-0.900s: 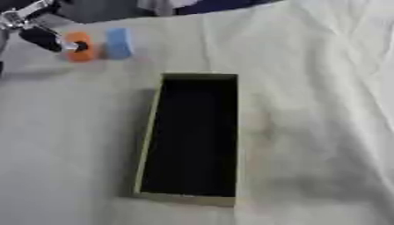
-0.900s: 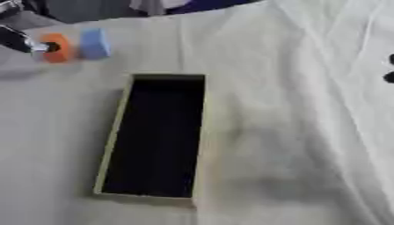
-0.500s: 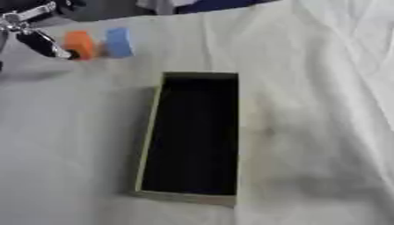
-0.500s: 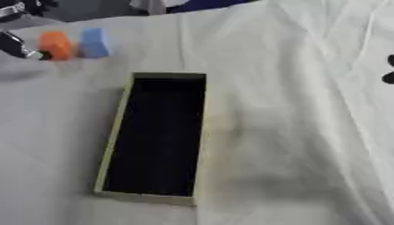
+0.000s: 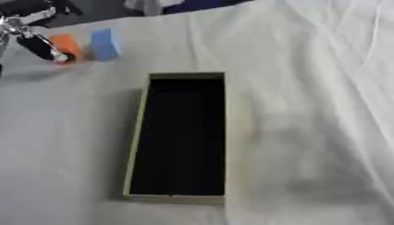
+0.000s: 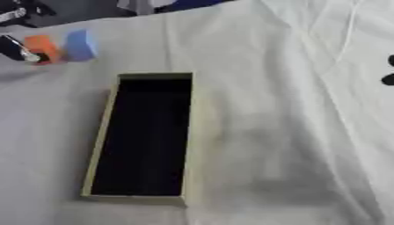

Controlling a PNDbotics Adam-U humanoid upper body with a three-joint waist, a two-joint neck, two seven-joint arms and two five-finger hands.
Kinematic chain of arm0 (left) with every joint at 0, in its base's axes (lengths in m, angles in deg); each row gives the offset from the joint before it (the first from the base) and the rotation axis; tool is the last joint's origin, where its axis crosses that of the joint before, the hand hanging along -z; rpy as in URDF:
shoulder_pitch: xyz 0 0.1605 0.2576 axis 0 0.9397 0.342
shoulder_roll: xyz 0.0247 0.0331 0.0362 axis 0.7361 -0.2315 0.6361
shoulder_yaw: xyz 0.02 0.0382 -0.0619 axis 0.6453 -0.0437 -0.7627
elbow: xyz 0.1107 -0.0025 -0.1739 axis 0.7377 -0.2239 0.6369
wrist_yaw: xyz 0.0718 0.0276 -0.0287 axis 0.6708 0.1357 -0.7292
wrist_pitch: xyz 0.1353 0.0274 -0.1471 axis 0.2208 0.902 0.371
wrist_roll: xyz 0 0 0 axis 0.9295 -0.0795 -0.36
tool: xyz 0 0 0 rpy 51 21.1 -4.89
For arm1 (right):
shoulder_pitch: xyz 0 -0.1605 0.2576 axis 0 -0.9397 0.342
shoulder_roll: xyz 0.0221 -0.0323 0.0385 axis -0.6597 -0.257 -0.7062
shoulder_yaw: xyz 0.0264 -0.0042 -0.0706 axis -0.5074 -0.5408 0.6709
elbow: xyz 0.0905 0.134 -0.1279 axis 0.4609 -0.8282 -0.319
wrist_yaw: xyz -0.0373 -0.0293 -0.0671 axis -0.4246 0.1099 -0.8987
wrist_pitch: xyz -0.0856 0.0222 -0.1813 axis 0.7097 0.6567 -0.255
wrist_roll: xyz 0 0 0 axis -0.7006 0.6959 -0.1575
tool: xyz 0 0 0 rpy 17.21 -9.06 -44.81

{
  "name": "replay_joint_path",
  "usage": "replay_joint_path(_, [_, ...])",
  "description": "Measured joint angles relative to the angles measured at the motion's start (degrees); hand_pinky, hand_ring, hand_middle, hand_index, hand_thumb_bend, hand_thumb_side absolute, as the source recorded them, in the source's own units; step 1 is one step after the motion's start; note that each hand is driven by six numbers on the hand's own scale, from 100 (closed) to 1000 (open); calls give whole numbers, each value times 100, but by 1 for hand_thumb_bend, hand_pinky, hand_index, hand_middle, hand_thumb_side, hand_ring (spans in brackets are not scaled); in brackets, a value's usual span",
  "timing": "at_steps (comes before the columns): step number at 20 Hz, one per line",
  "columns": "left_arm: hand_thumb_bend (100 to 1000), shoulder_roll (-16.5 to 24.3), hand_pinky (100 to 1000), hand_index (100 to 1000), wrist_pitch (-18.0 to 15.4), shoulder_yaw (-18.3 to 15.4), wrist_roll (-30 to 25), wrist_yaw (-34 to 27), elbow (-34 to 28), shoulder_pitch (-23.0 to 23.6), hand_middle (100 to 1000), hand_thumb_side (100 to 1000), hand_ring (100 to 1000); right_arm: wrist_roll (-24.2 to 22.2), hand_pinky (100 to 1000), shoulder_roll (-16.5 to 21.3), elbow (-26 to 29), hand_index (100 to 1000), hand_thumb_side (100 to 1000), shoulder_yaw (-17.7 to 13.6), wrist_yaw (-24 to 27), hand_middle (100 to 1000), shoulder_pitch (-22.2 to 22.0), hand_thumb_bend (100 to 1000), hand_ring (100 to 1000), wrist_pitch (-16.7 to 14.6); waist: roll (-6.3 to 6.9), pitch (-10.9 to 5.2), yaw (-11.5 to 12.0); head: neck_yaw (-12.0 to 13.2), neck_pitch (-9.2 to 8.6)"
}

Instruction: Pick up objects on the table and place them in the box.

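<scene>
White cloth (image 5: pixel 308 88) on table; box (image 5: pixel 135 145) centred. L hand (image 5: pixel 34 41) touches orange block (image 5: pixel 67 44), grip unclear; blue block (image 5: pixel 104 43) beside. R hand (image 6: pixel 388 72) barely visible, state unclear.

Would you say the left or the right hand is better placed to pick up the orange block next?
The left. The left hand is already at the orange block, beside the blue block. The right hand only peeks in at the far right edge, across the box.

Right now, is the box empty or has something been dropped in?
Empty. The box shows only its dark bottom, and the orange block and blue block stand on the cloth beyond it.
</scene>
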Motion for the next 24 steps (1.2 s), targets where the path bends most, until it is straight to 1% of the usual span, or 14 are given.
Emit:
replay_joint_path(1, [500, 0, 848, 929, 61, -13, 50, 76, 17, 0, 919, 100, 918, -1, 867, 0, 0, 861, 659, 0, -7, 589, -1, 100, 918, 0, 6, 7, -12, 0, -1])
replay_joint_path(6, [511, 0, 860, 923, 295, -21, 218, 314, 84, -1, 920, 100, 929, -3, 868, -6, 0, 861, 658, 6, -53, 588, -2, 100, 917, 2, 13, 33, -38, 11, -13])
replay_joint_path(12, [537, 0, 864, 929, 474, -54, 140, 486, 181, -1, 925, 100, 935, -5, 868, -14, 0, 861, 658, 33, -95, 587, -3, 100, 917, 7, 13, 67, -36, 48, -20])
replay_joint_path(21, [534, 35, 858, 940, 677, -127, 20, 447, 274, 17, 928, 100, 931, 11, 869, -55, 0, 861, 656, 36, -156, 586, -27, 100, 917, 6, -37, 141, 23, 95, -31])
replay_joint_path(23, [519, 38, 846, 942, 730, -145, 31, 415, 274, 18, 919, 100, 921, 11, 869, -57, 0, 861, 656, 36, -177, 585, -28, 100, 918, 6, -38, 160, 24, 95, -36])
replay_joint_path(24, [494, 52, 838, 941, 778, -165, 56, 386, 275, 18, 913, 100, 915, 11, 869, -59, 0, 861, 655, 37, -192, 584, -29, 100, 918, 6, -38, 179, 23, 94, -52])
